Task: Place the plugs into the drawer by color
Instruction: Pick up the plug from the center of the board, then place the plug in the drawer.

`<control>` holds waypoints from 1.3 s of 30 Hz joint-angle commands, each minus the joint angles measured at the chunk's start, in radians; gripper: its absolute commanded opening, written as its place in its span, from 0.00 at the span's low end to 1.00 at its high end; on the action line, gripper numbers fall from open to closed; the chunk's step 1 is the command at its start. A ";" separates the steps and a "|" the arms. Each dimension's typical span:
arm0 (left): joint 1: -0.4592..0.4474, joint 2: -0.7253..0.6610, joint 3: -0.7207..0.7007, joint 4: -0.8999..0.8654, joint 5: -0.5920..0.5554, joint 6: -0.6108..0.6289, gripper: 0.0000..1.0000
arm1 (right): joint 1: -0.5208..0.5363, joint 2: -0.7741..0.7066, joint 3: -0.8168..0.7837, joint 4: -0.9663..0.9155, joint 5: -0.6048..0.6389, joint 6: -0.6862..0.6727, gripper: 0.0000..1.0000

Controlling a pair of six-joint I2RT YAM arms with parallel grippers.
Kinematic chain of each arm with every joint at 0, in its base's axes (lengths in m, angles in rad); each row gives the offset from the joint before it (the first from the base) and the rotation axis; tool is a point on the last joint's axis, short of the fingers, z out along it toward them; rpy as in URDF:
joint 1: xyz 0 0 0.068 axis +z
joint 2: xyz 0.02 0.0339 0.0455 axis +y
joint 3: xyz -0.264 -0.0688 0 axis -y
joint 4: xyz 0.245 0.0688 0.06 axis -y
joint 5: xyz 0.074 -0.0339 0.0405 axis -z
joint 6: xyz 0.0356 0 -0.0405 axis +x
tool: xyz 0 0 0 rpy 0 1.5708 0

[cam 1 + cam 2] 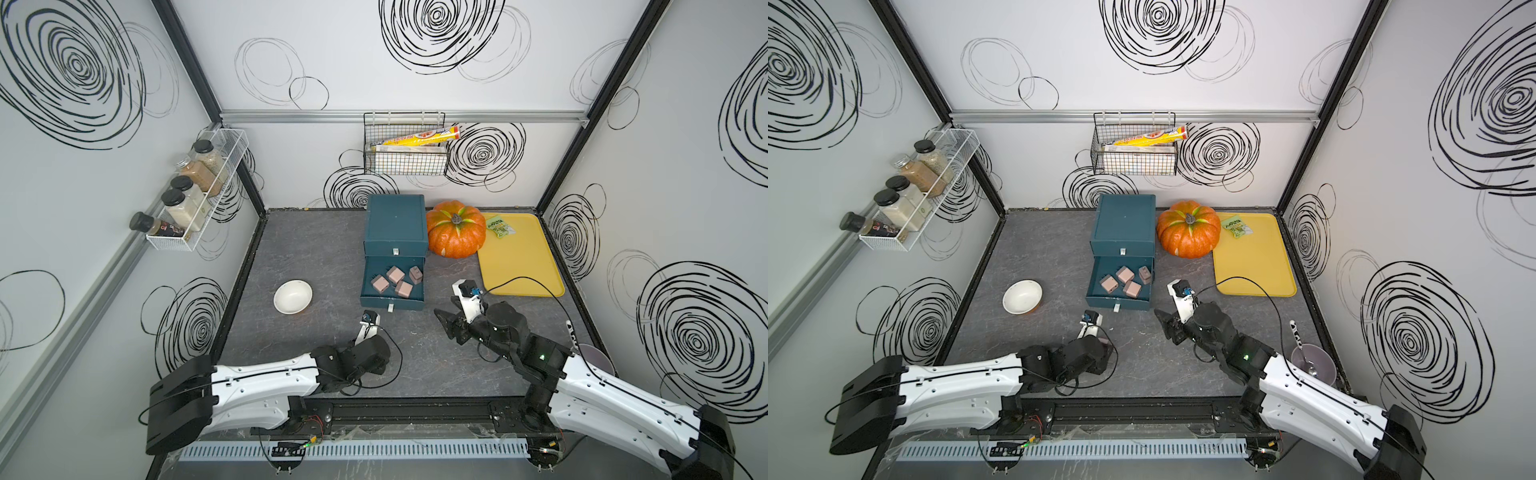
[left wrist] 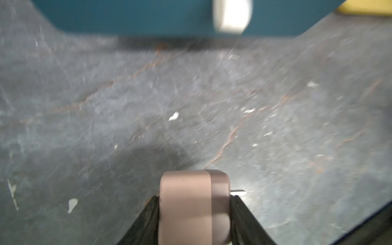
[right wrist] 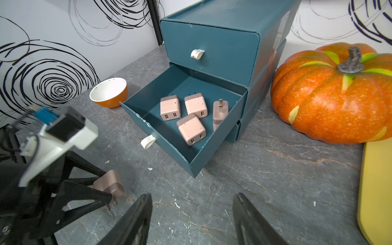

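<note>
White scribble-patterned walls [image 1: 353,62], grey marbled tabletop [image 1: 316,257]

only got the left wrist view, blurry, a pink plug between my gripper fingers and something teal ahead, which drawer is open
Observer: The middle drawer of the dark teal three-drawer chest is pulled out; the top one is shut.
Operator: what's in it
Observer: Four pale pink cube plugs, matching the pale pink plug in your left gripper; no teal ones.
Operator: where's the other arm
Observer: The right gripper is open and empty, before the open drawer on the orange pumpkin side.
</note>
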 commanded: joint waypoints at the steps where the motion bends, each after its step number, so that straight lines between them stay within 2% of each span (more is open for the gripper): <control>1: 0.013 -0.039 0.168 -0.017 -0.035 0.105 0.35 | 0.002 -0.015 -0.017 0.029 0.015 0.012 0.65; 4: 0.049 0.037 0.325 -0.066 -0.067 0.182 0.35 | 0.002 -0.017 -0.018 0.029 0.020 0.015 0.65; 6: 0.125 0.124 0.407 -0.066 -0.002 0.234 0.34 | 0.002 -0.022 -0.022 0.030 0.024 0.018 0.65; 9: 0.200 0.237 0.488 -0.026 0.048 0.287 0.33 | 0.002 -0.034 -0.029 0.033 0.029 0.020 0.65; 14: 0.247 0.412 0.583 -0.013 0.076 0.321 0.33 | 0.002 -0.031 -0.032 0.038 0.033 0.019 0.65; 18: 0.291 0.522 0.615 0.000 0.087 0.340 0.33 | 0.002 -0.019 -0.033 0.043 0.025 0.021 0.65; 26: 0.325 0.569 0.626 0.019 0.031 0.351 0.35 | 0.002 0.015 -0.031 0.058 0.011 0.022 0.65; 32: 0.336 0.597 0.641 0.022 0.072 0.351 0.49 | 0.002 0.038 -0.026 0.056 0.004 0.021 0.65; 33: 0.332 0.593 0.641 0.023 0.065 0.352 0.54 | 0.002 0.037 -0.026 0.057 0.005 0.021 0.65; 35: 0.330 0.583 0.644 0.022 0.043 0.350 0.70 | 0.002 0.041 -0.027 0.059 0.006 0.020 0.66; 39: 0.330 0.572 0.664 -0.012 0.035 0.350 0.73 | 0.002 0.048 -0.024 0.057 0.009 0.020 0.65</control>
